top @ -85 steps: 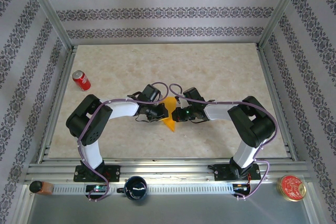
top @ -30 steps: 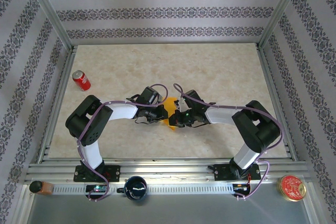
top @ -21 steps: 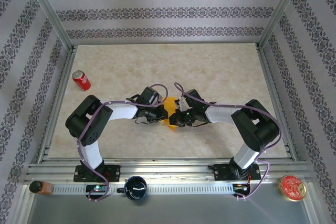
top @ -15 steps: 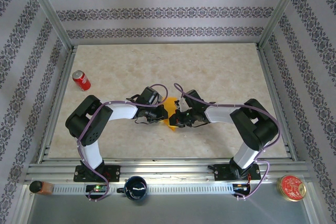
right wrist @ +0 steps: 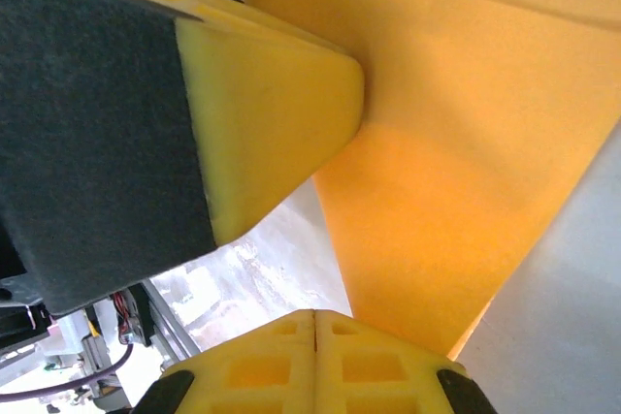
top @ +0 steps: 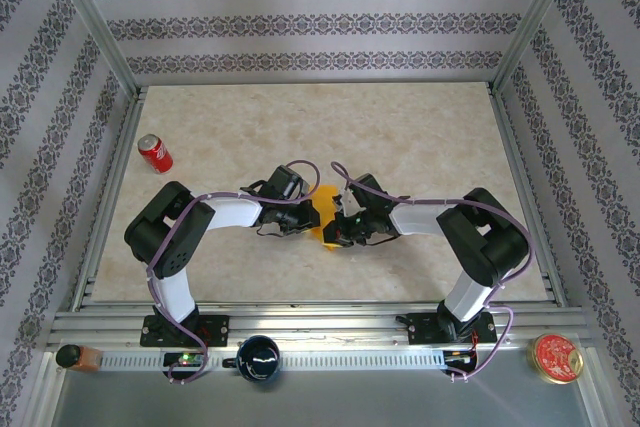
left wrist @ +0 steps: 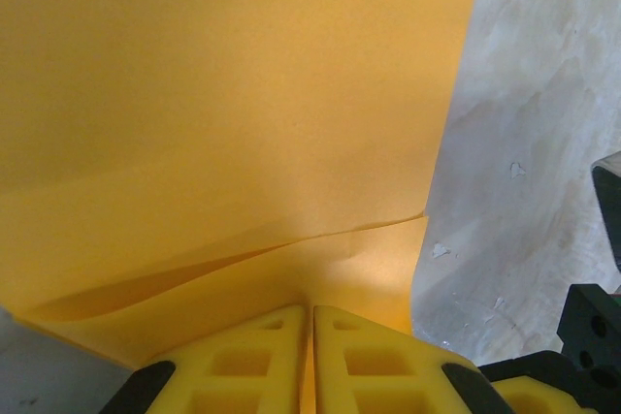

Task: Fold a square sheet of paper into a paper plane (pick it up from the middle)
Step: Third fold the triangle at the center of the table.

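Pinching thin, creased orange-yellow paper sheet [left wrist: 243,94] in yellow, waffle-moulded left end effector [left wrist: 310,315]; right end effector [right wrist: 315,319] shut empty beside it over pale marbled counter [top: 420,137].

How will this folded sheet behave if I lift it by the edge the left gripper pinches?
Probably floppy: the folded sheet is thin, and its layers bow apart near the left gripper. Likely very light, so it may slide on the smooth table if nudged. Its creases look soft and could spring open.

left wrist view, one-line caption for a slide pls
Left gripper shut on the edge of the folded orange-yellow paper, above the marbled table.
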Action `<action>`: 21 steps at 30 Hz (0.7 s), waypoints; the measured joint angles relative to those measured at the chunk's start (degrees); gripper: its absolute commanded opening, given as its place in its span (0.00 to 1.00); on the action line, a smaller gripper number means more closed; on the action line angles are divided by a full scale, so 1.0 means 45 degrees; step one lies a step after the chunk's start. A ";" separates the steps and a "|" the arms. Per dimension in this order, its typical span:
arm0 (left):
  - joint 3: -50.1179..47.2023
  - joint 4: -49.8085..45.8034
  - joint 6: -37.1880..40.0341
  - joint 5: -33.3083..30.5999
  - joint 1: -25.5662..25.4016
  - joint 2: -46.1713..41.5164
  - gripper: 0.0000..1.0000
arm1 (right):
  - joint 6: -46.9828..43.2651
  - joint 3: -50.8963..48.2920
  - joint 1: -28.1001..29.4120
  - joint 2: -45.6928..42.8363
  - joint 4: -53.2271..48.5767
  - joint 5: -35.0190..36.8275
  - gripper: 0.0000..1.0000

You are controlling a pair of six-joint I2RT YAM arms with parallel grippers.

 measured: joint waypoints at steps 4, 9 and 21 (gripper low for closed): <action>-0.0029 0.0053 -0.0005 0.0000 0.0000 -0.0010 0.12 | 0.0000 -0.0121 0.0141 0.0024 -0.0010 0.0005 0.05; -0.0053 0.0102 -0.0068 0.0000 0.0000 -0.0010 0.12 | 0.0000 -0.0243 0.0306 0.0063 -0.0005 0.0034 0.05; -0.0136 0.0257 -0.0194 0.0005 0.0000 -0.0024 0.12 | 0.0010 -0.0646 0.0311 -0.0141 0.0044 0.0160 0.06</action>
